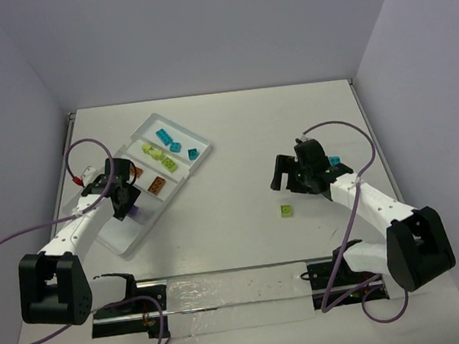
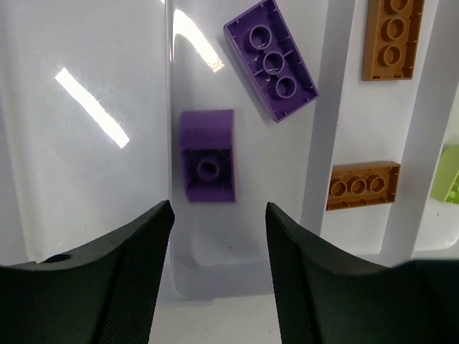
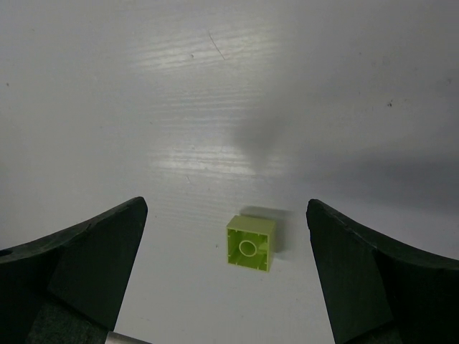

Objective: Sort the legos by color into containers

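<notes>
I logged: small lime-green square plastic brick (image 3: 250, 247), loose on white bench (image 3: 215, 86), centred just ahead of my right tool (image 3: 226, 203), fingers spread.

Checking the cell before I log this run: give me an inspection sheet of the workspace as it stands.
Surface: white table.
Job's things: white tray holds purple bricks, orange-brown bricks, lime bricks and teal bricks, one colour per compartment; loose lime brick and loose teal brick lie outside it.
Clutter: nothing seen.
Grippers: left gripper open over the purple bricks; right gripper open over the loose lime brick.
Cables: purple cables loop off both arms.
Surroundings: plain pale walls.
</notes>
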Motion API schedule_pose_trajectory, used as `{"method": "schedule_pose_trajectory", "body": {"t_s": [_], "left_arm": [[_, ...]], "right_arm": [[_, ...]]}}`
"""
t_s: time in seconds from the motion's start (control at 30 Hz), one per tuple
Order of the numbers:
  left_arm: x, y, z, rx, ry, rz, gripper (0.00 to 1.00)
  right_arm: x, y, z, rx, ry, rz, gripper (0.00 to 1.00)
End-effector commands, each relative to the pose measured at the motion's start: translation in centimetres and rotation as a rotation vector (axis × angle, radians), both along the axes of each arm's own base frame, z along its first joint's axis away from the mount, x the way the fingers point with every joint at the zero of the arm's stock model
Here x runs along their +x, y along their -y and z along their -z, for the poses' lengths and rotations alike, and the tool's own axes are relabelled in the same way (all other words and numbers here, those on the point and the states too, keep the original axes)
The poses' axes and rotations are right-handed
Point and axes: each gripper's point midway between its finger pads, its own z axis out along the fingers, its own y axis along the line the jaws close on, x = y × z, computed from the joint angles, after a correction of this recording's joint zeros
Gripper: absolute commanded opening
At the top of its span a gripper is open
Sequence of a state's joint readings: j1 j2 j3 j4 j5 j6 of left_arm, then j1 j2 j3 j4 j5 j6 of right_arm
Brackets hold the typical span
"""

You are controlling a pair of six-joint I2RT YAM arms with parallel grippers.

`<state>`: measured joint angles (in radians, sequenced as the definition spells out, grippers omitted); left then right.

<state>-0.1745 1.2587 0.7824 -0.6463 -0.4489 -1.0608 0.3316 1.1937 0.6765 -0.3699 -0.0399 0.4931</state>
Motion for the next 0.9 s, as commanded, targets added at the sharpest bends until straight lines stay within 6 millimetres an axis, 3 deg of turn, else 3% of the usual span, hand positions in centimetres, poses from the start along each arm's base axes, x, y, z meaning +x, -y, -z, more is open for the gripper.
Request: {"method": "schedule_pose_trajectory", "body": {"t_s": [0.0,0.2,0.37,0.43,0.6,0.8,0.87], "left_arm": [[1.2,0.2,-0.4,-0.007,0.046,0.018,0.73],[2.3,1.0,-3.2,0.03,0.103,0.09,0.86],[4.1,4.2,-7.9,0.015,0.215,0.247,0.94],[4.6,5.1,-9.5,0.005,0.239,0.287,0.94],[5.2,6.5,-11.4,-0.012,0.239,0.347,0.94],[5.5,7.0,-14.0,-0.019,0.291,0.358,0.95],[5.5,7.0,-14.7,-0.016,0.307,0.362,0.95]], "right_arm": [[-0.8,0.6,0.2,-0.007,0.003,0.081,1.0],[-1.7,0.0,1.3,0.019,-0.029,0.07,0.97],[-2.3,-0.3,2.2,-0.022,-0.063,0.055,0.92],[-2.6,0.0,2.7,-0.059,-0.086,0.073,0.87],[-3.3,0.3,3.2,-0.128,-0.107,0.1,0.77],[-4.3,-0.2,4.1,-0.157,-0.137,0.082,0.71],[-4.3,-0.5,4.3,-0.155,-0.135,0.074,0.59]]}}
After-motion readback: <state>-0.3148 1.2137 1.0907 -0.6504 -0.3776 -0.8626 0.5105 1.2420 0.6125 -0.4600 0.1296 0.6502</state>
